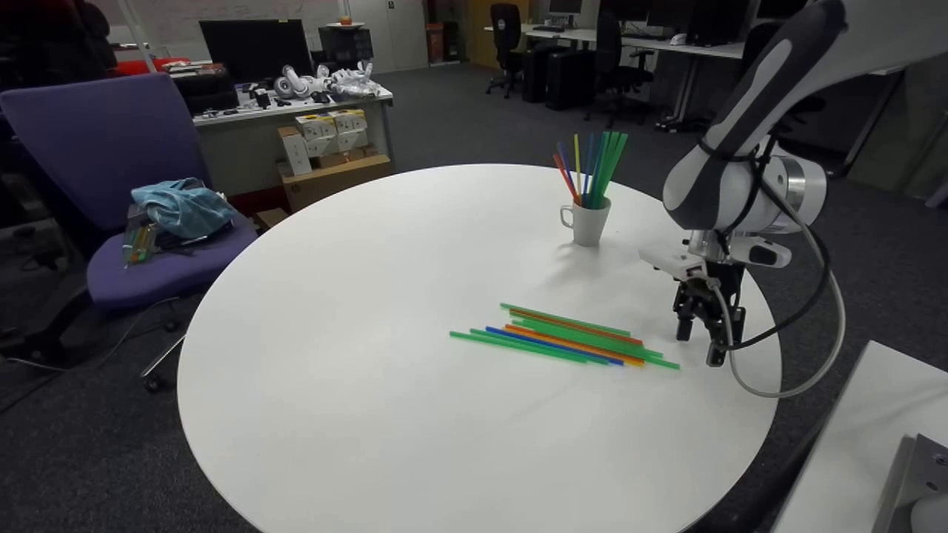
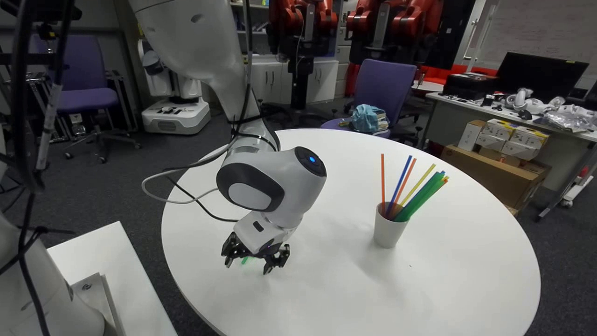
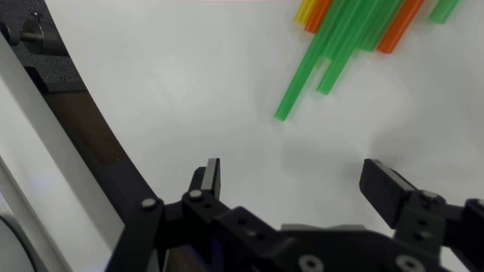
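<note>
1. My tool [image 3: 292,166] stands wide, its two fingers [image 3: 212,177] spread well apart, with the surface of the white round bench [image 1: 333,333] showing between them.
2. The white mug [image 1: 590,226], my landmark, stands upright on that bench, well apart from my tool in both exterior views.
3. Loose straws [image 1: 578,334] in green, orange, blue and yellow lie flat side by side, apart from the mug and on the near side of it in an exterior view.
4. One long green straw [image 3: 300,75] reaches closest to me, its tip near my fingers yet apart from them, and well apart from the mug.
5. My fingers are low over the bench, just off the straws' ends; whether they touch its surface I cannot tell.
6. Inside the mug, more straws [image 2: 420,196] stand leaning against its rim: orange, blue, yellow and a thick cluster of green.
7. Beyond the bench's edge, well apart from the mug, a purple chair [image 1: 111,148] bears a blue cloth [image 1: 181,211].
</note>
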